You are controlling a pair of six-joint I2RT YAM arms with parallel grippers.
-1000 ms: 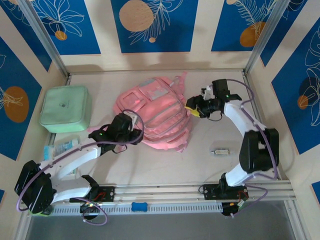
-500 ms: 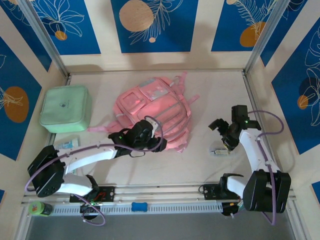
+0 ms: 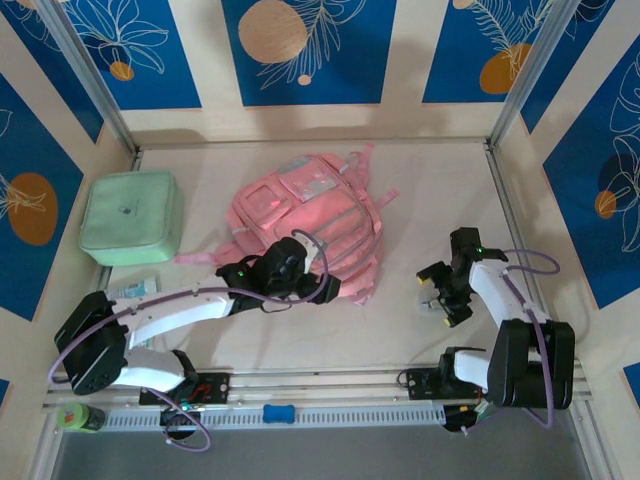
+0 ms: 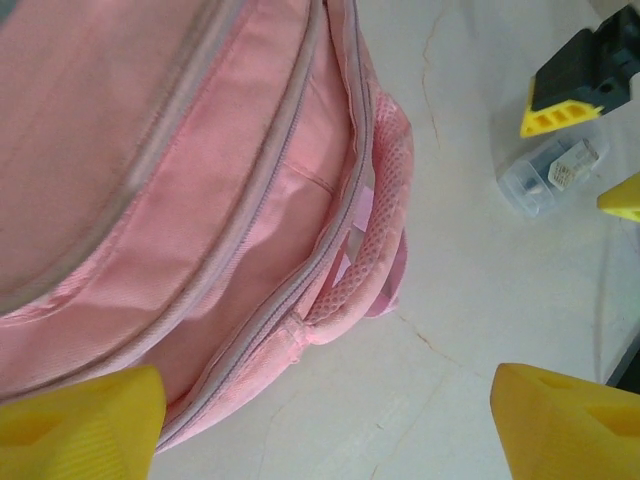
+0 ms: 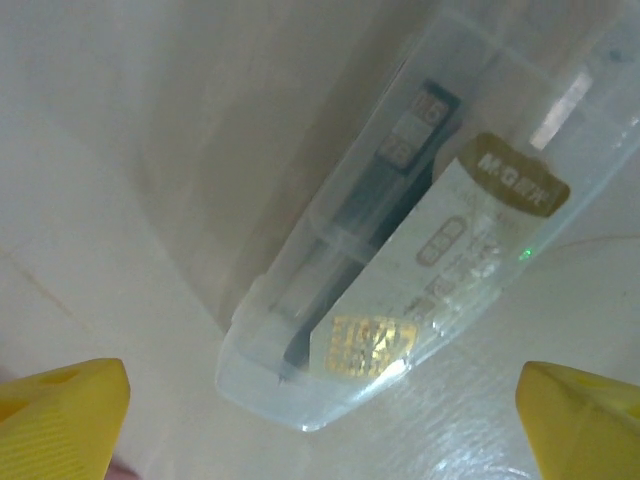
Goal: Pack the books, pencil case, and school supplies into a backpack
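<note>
A pink soft-fabric backpack [image 3: 300, 215] with grey zip lines and mesh-padded straps lies flat at the centre of the pale, smooth surface [image 3: 420, 190], with a mint-green square box [image 3: 131, 217] well apart at the left. The left arm's yellow-tipped fingers [image 4: 80, 425] are spread wide by the backpack's lower edge. Right of centre, the right arm's fingers [image 5: 60, 405] are spread either side of a small clear hard-plastic oblong case [image 5: 400, 270] with a gold label, touching neither side.

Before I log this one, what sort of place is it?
Probably a staged robot test booth: blue floral panels wall in the table, two arms are bolted to a rail at its near edge, and a pink backpack lies on it.
</note>
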